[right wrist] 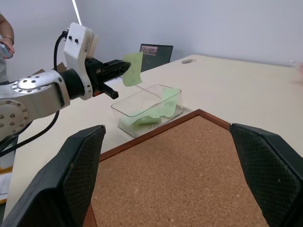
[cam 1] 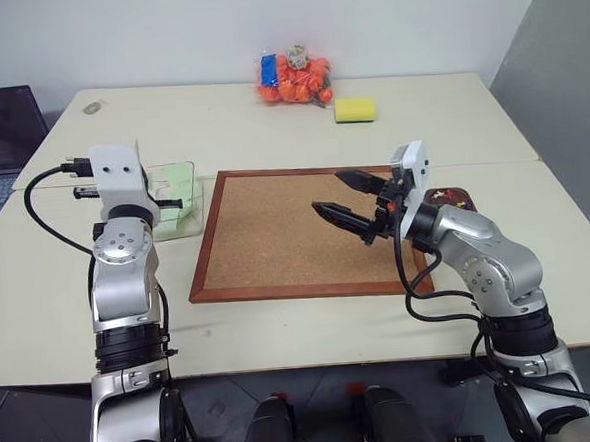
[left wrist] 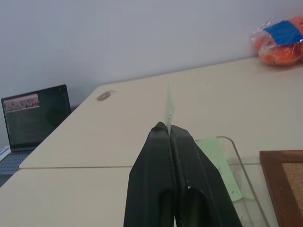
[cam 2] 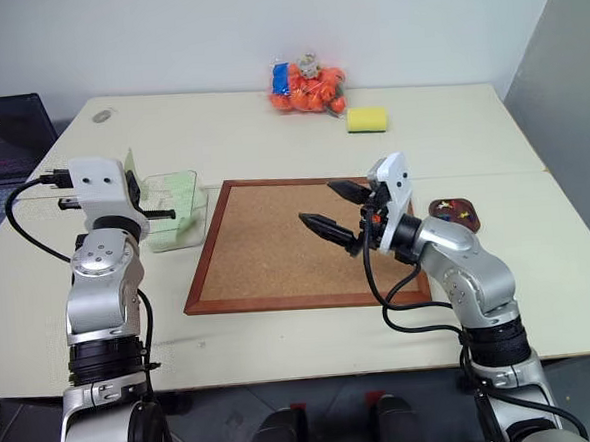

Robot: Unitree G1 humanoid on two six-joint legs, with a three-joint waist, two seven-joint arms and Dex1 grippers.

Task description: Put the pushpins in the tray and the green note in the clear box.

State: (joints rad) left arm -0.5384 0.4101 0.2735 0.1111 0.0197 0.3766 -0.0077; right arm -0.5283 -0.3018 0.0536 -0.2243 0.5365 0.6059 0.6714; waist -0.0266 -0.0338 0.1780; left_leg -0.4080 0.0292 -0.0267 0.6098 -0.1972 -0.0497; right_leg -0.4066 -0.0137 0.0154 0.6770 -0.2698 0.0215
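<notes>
Green note, a small pale sheet, hangs pinched between the pressed-together fingertips of the left gripper, held in the air just above the left side of the clear box. In the left wrist view the sheet shows edge-on as a thin pale strip rising from the black fingers. The clear box stands on the bench just left of the corkboard, close against its wooden frame, and other pale green sheets already lie inside it, some leaning against its walls.

The right gripper hangs above the right half of the corkboard, its jaws spread wide and holding nothing, pointing left toward the box. The tray, a small dark reddish oval dish, sits on the bench just right of the corkboard, partly behind the right arm; small coloured specks, likely the pushpins, lie in it, too small to count.

At the far edge of the bench a bag of orange things lies beside a yellow sponge. An open laptop stands off the far left corner.
</notes>
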